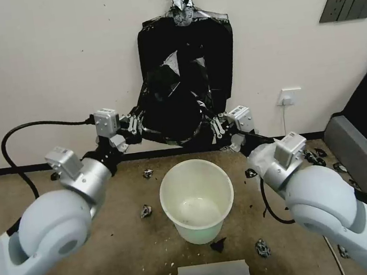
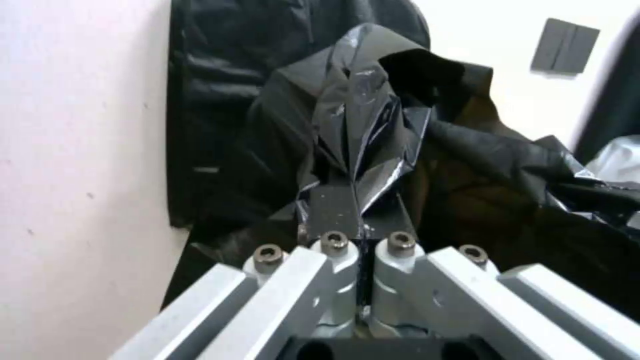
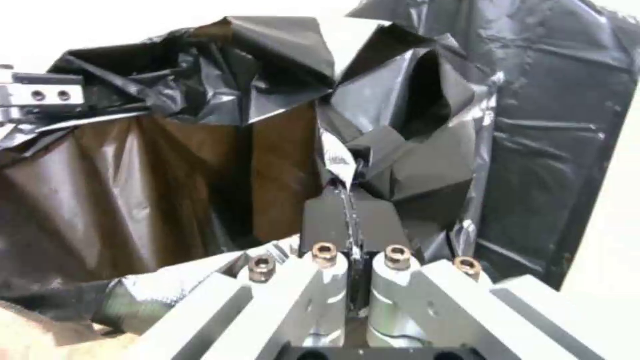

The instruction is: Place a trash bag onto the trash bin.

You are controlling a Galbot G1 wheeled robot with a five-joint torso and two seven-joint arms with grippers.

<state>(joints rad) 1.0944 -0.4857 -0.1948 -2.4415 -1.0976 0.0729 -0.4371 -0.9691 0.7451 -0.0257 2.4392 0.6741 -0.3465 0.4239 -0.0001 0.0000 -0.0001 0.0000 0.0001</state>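
Bag (image 1: pixel 171 112): stretched open between both grippers, above bin (image 1: pixel 197 200).
Left gripper (image 2: pixel 353 212): wrist view shows film pinched tight.
Right gripper (image 3: pixel 348 220): wrist view shows the same.

One trash bin (image 1: pixel 197 200), one trash bag (image 1: pixel 169 112), one bundle of bags (image 1: pixel 188 52) on the wall, two end effectors, left end effector (image 1: pixel 136 126) and right end effector (image 1: pixel 215 127), several plastic scraps (image 1: pixel 145 211) on the floor.

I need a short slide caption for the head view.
Both grippers, left and right, hold the trash bag open above the trash bin.
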